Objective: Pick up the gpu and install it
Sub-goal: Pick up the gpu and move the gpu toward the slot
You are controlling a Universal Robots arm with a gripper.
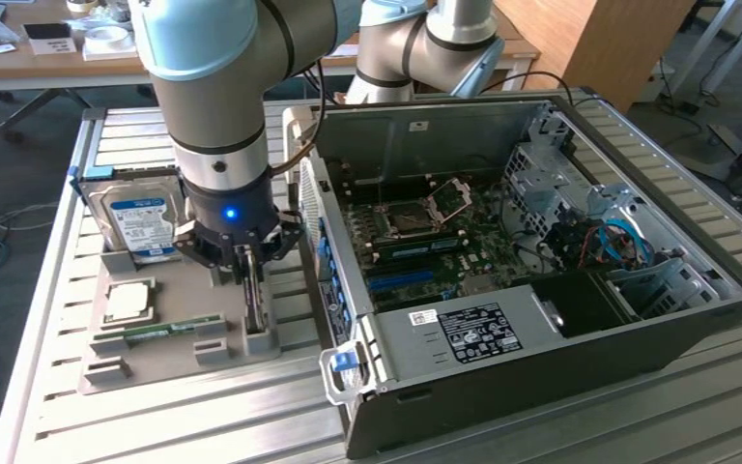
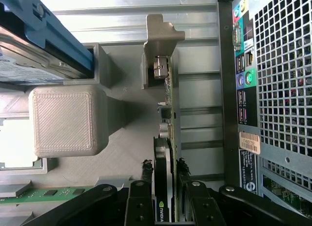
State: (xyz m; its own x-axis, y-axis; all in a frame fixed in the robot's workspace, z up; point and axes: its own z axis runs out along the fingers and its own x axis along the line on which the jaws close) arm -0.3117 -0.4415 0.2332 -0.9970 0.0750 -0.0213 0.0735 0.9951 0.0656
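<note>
My jaws are clamped on the gpu from both sides, about half-width. Card's upright in holder on desk, beside PC case. Not lifted, install not done.

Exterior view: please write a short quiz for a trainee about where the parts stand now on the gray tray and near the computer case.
1. Which part is the gripper nearest to?
A. the RAM stick
B. the gpu
C. the motherboard

2. True or false: the gpu stands on its edge in the gray tray, outside the computer case.

3. Fill in the missing word: the blue-labelled hard drive stands on the exterior view's ____ of the gripper.

Key: 1 B; 2 true; 3 left.
</note>
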